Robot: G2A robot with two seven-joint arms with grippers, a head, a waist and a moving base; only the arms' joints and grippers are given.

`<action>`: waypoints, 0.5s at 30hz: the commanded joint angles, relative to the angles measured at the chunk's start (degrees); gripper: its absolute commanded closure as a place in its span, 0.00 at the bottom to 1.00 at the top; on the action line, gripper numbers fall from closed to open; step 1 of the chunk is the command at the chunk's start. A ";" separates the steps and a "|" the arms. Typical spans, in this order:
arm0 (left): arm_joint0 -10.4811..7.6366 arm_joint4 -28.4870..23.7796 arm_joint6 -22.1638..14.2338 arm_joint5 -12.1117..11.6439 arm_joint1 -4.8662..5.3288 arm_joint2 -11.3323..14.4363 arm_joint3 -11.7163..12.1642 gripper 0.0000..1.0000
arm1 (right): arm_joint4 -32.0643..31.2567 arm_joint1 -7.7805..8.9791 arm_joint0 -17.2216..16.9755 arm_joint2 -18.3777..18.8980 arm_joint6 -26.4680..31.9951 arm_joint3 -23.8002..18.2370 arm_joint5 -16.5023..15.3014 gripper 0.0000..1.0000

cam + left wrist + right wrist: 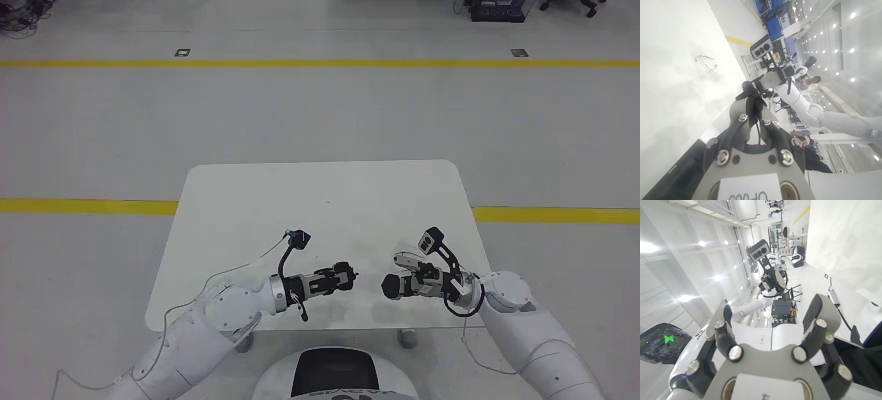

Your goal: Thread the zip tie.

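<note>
Thin pale zip ties [708,64] lying crossed (two heads visible) on table [668,56].

A white label [748,186] sits on the left gripper [751,98] — its letters are upside down and cut off. On the right gripper [772,302], a second label [768,387] shows too little to read. A blue sign [775,26] far behind has big letters.

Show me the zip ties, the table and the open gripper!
zip ties [707,64]: left wrist view, the middle strand.
table [300,200]: top view, bare top.
right gripper [771,301]: right wrist view, between its open fingertips.
</note>
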 commanded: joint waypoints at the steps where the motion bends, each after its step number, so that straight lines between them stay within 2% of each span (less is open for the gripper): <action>1: 0.00 0.00 0.00 0.00 0.00 0.00 0.00 1.00 | -0.90 0.02 0.10 0.12 -1.55 -0.38 0.22 0.00; 4: 0.00 0.00 0.00 0.00 0.00 0.00 0.00 1.00 | -7.07 0.63 0.15 1.72 -6.05 -1.67 2.02 0.00; 10: 0.00 0.00 0.00 0.00 0.00 0.00 0.00 1.00 | -12.46 2.21 -3.41 6.95 -7.58 -6.99 4.44 0.00; 15: 0.00 0.00 0.00 0.00 0.00 0.00 0.00 1.00 | -21.35 3.56 -5.83 11.19 -10.55 -11.37 7.44 0.00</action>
